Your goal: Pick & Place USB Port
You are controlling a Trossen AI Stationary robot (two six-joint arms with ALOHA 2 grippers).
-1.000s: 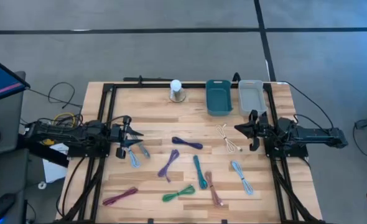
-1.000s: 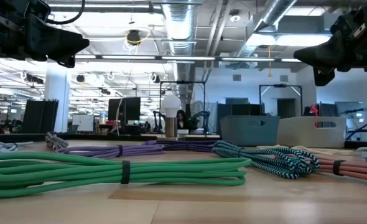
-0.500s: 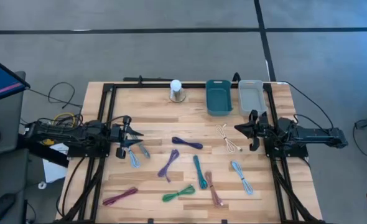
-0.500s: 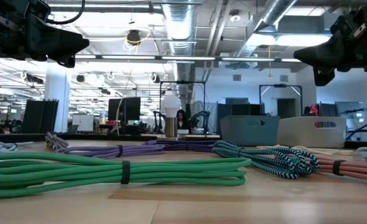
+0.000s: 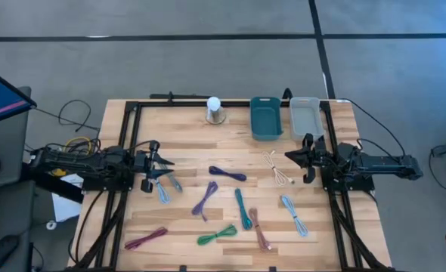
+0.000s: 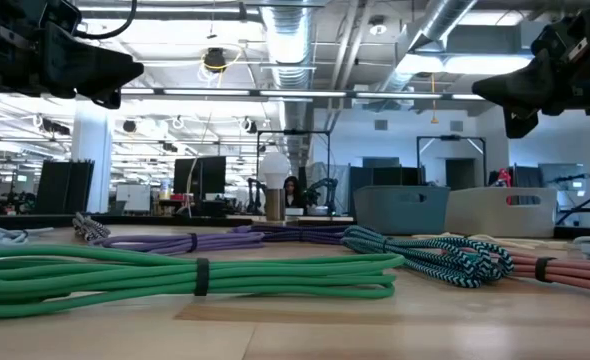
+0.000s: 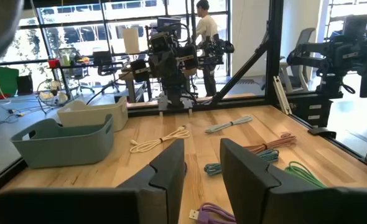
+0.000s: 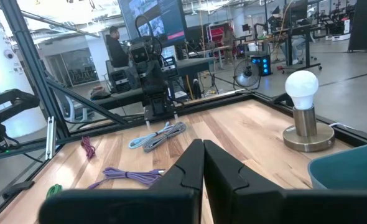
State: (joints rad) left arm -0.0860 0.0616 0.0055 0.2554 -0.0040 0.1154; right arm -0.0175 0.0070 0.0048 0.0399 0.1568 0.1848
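With the left gripper (image 5: pixel 161 168) spread at the table's (image 5: pixel 185 121) left edge and the right gripper (image 5: pixel 297 157) pressed together by the right edge, both empty, the crowded cables (image 5: pixel 227 174) mid-table could snag neighbours or slip before reaching the bins (image 5: pixel 266 118) at the far edge.

A wooden table (image 5: pixel 185 121) carries bundled cables (image 5: pixel 228 174), two bins (image 5: pixel 266 118) and a lamp (image 5: pixel 215 110).

No legible text anywhere

Nothing readable on the bundled cables (image 5: pixel 226 174), the teal bin (image 5: pixel 265 119), the grey bin (image 5: pixel 305 115) or the worktop (image 5: pixel 185 128); lit monitor (image 8: pixel 157 21) in the room beyond, contents too blurred to read.
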